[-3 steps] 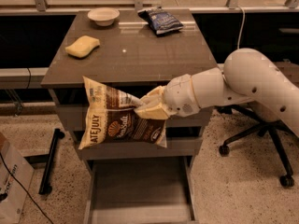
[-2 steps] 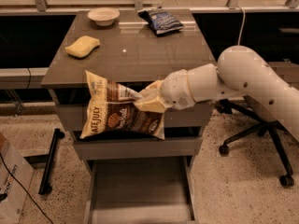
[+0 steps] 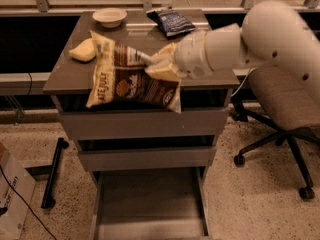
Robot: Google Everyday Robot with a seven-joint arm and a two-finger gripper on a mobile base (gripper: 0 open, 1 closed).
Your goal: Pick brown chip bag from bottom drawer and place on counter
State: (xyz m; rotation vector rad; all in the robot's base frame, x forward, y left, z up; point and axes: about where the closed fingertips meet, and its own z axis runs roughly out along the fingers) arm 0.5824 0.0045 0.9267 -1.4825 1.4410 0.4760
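The brown chip bag (image 3: 131, 79) hangs in the air at the front edge of the counter (image 3: 60, 76), its cream top edge pointing left and its dark brown front facing me. My gripper (image 3: 157, 64) is shut on the bag's right side, reaching in from the right with the white arm (image 3: 240, 39) behind it. The bottom drawer (image 3: 149, 209) stands pulled out below the cabinet and shows nothing inside. The bag covers part of the counter's front and the top drawer's front.
On the counter sit a white bowl (image 3: 109, 17) at the back, a dark blue chip bag (image 3: 173, 21) at the back right and a yellow sponge (image 3: 82, 50) at the left. An office chair (image 3: 282, 114) stands to the right. A cardboard box (image 3: 12, 199) is on the floor at the left.
My gripper has lifted the brown chip bag from in front of the drawers up to counter height. The arm has risen with it.
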